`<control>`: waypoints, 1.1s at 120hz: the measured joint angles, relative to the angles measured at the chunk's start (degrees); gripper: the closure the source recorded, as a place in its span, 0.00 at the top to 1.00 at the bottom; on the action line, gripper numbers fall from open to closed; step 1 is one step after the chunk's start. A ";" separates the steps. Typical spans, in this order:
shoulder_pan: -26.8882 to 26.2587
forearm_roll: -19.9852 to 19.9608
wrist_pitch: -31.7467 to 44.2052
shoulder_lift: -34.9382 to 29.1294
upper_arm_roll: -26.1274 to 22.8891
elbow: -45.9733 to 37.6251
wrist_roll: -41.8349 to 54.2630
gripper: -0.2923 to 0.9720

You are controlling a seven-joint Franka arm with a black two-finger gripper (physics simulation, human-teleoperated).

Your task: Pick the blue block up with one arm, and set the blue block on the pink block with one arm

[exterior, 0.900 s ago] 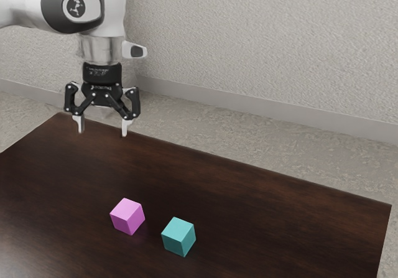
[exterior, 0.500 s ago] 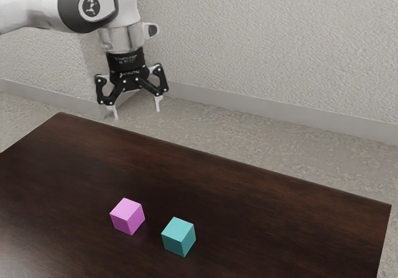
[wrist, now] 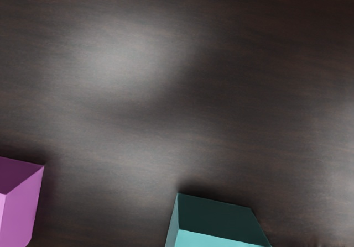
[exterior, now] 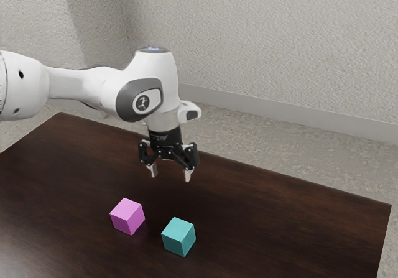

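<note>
1. Exterior view: my gripper (exterior: 170, 175) hangs clear above the table (exterior: 298, 222), fingers spread wide with nothing between them. If I drop straight down from here, I judge the tips would meet bare wood, not a block.
2. Nearest the fingers, the blue block (exterior: 178, 236) rests on the table, below the tips and off to one side, not yet between them. I cannot tell whether the fingers line up with its flat faces. If they close across its corners, it could twist out or skid away.
3. Beyond it, the pink block (exterior: 127, 216) sits near the blue one, a small gap apart. With the fingers this wide, the one on that side could clip it on the way down and shove my target out of place.
4. Farthest out is the stacking itself. A grip off-centre, or a release not squarely over the pink top, would likely let the blue block tip and tumble onto the table.
</note>
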 joint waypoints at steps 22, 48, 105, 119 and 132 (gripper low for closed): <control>0.43 -1.51 10.11 1.93 -0.11 -7.20 7.47 0.77; 0.37 -4.53 17.99 6.83 -0.11 -7.35 13.81 0.77; -0.06 -8.97 22.58 -0.19 -0.19 -16.02 20.00 0.77; -0.22 -9.65 23.15 0.99 -0.18 -16.28 20.38 0.77; -0.30 -9.89 23.60 0.97 -0.16 -17.25 20.68 0.77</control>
